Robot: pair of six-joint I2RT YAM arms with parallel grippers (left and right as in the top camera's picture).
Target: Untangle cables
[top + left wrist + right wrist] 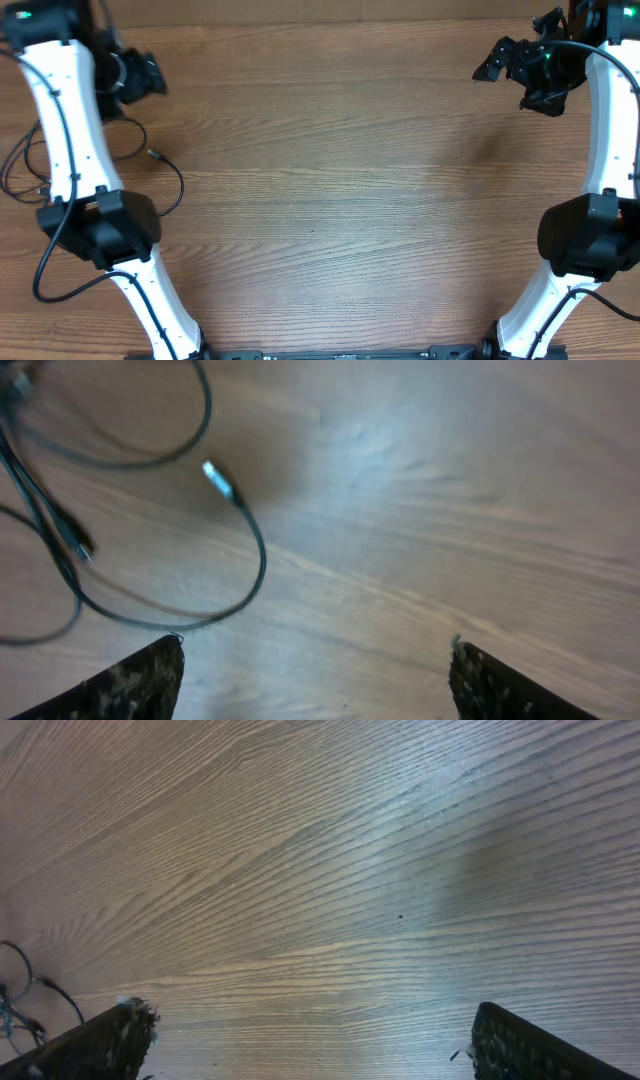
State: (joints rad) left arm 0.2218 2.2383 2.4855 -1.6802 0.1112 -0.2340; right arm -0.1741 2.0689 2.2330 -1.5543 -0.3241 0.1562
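Left gripper [316, 648] hovers open-jawed above loose black cables [218, 480], seemingly ready to pick one. Right gripper [310, 1010] hangs well apart, jaws open, empty.

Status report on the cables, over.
Left gripper open, empty. Right gripper open, empty. Cables loose on table by left arm, one plug lying free. Nothing blocking.

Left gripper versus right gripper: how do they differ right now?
The left gripper sits at the far-left corner of the table, the right gripper at the far-right. The cables lie close by the left gripper; the right gripper has only bare wood under it. Both are open, holding nothing.
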